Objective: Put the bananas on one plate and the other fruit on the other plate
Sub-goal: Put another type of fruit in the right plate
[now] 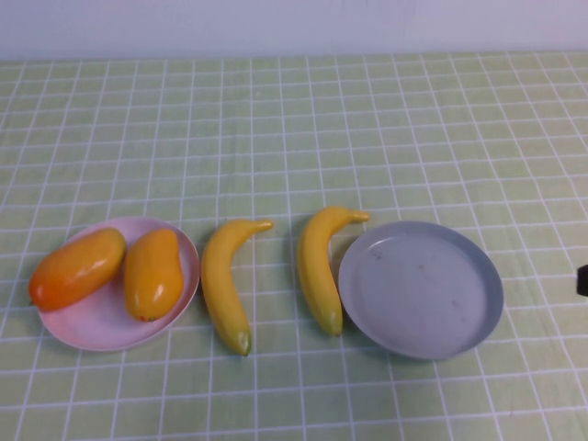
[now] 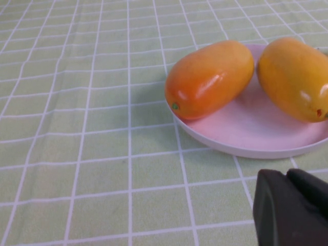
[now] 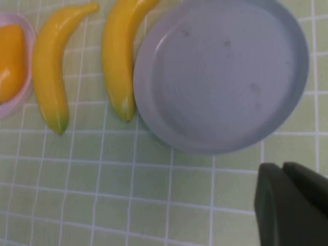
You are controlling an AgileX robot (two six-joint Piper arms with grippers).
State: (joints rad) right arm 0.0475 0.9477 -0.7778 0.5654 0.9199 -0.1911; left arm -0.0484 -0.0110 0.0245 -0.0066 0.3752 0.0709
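Two orange mango-like fruits (image 1: 77,267) (image 1: 153,273) lie on the pink plate (image 1: 92,323) at the left. Two bananas (image 1: 223,283) (image 1: 319,266) lie on the cloth between the plates; the right one touches the rim of the grey-blue plate (image 1: 423,289), which holds nothing. My left gripper (image 2: 287,177) is shut and empty, near the pink plate (image 2: 251,128) and its fruits (image 2: 210,78) (image 2: 294,77); it is outside the high view. My right gripper (image 3: 282,169) is shut and empty beside the grey plate (image 3: 220,77), with both bananas (image 3: 51,66) (image 3: 119,56) beyond it. Only a dark sliver of it (image 1: 582,280) shows at the high view's right edge.
A green checked cloth (image 1: 294,119) covers the whole table. A pale wall runs along the far edge. The far half of the cloth and a strip along the near edge are bare.
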